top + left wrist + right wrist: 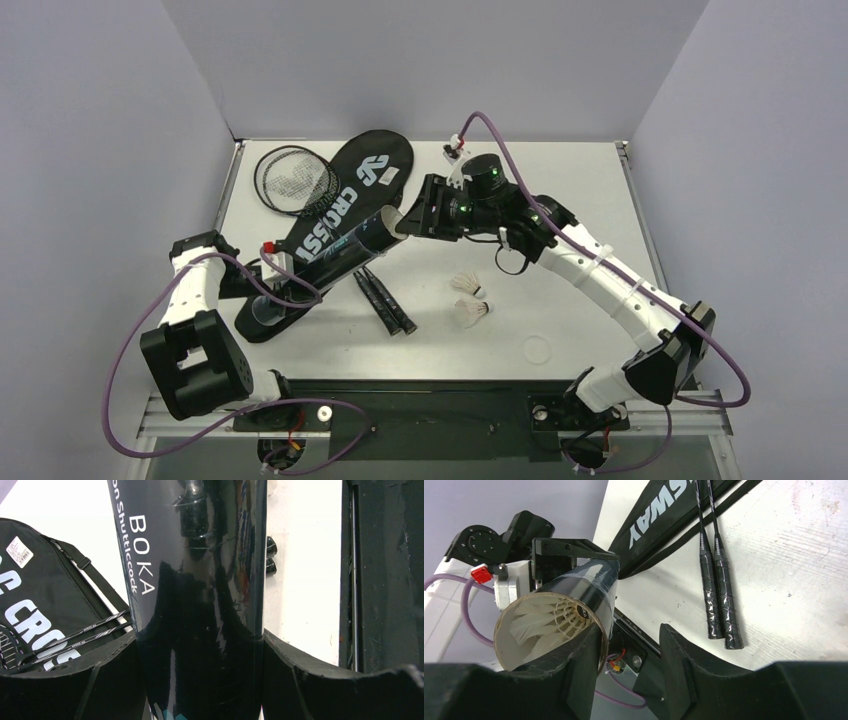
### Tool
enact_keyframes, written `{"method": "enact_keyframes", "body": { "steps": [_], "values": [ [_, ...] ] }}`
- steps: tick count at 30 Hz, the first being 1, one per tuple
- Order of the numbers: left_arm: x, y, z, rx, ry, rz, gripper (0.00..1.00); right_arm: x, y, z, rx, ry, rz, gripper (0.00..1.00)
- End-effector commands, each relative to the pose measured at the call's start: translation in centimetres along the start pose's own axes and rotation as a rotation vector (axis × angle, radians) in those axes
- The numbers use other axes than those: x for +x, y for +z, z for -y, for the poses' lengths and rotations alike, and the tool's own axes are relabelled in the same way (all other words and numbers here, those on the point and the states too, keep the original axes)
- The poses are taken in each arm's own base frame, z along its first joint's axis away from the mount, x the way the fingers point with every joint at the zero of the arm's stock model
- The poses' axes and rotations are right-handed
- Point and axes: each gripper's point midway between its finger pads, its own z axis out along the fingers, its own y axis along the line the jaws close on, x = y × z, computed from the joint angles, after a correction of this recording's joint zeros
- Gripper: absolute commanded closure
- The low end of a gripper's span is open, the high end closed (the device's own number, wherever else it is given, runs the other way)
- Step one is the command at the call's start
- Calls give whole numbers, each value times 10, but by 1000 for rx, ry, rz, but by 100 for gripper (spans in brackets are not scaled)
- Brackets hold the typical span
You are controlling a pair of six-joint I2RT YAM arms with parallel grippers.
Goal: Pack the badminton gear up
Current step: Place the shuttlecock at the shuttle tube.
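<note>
Left claw [197, 647] is clamped on the tube [195, 580], a finger [65, 690] pressed against each side near its lower end. The tube's open far end reaches across to the right claw [630, 640]. That right claw is only partly open with nothing between its fingers [694, 680]. The tube's mouth sits just outside one finger, touching or nearly touching; I cannot tell which. White feathers and the cork of a shuttlecock [555, 622] show inside the mouth, though how many are in there cannot be told. Two loose shuttlecocks [467, 285] lie close together on the desk [570, 190], near the right claw on the side toward the arm bases and well apart from the left claw. The rackets [385, 300] lie side by side. Their taped handles are on the desk between the two claws, just on the near side of the tube. Their shafts run under the tube, and their heads rest beyond the left claw at the far edge. The bag [350, 185] lies flat beside and beyond the left claw, under the tube, with the racket shafts crossing it.
</note>
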Motion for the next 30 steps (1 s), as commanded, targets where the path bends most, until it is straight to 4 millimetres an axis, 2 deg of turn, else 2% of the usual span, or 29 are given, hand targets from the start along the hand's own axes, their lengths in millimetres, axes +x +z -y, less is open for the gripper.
{"method": "enact_keyframes", "body": {
  "steps": [1, 8, 12, 14, 15, 16, 17, 20, 23, 27, 29, 30],
  "values": [
    [-29, -2, -6, -46, 16, 76, 80, 2, 3, 5, 90, -68, -16, 59],
    [-31, -1, -8, -42, 22, 80, 80, 15, 18, -2, 80, -74, -69, 60],
    [-30, -1, -8, -38, 23, 77, 80, 13, 18, -1, 84, -72, -78, 59],
    [-29, -1, -7, -34, 23, 72, 80, 3, 10, -3, 74, -57, -61, 56],
    [-28, -1, -8, -33, 23, 71, 80, -11, 1, -4, 63, -46, -29, 55],
    [-27, -1, -7, -32, 23, 70, 80, -16, -5, -8, 44, -33, -19, 54],
    [-26, -1, -7, -30, 19, 70, 80, -31, -19, -12, 24, -26, 26, 52],
    [-25, 0, -7, -27, 14, 71, 80, -52, -51, -23, -18, -23, 88, 45],
    [-25, 0, -6, -26, 12, 73, 80, -59, -69, -17, -2, -25, 126, 37],
    [-23, 1, -5, -22, 5, 70, 80, -53, -85, 0, 45, -14, 155, 32],
    [-23, 1, -5, -21, 2, 69, 80, -49, -87, 21, 105, 12, 165, 31],
    [-22, 1, -5, -20, 3, 68, 80, -43, -86, 40, 159, 35, 151, 31]
  ]
}}
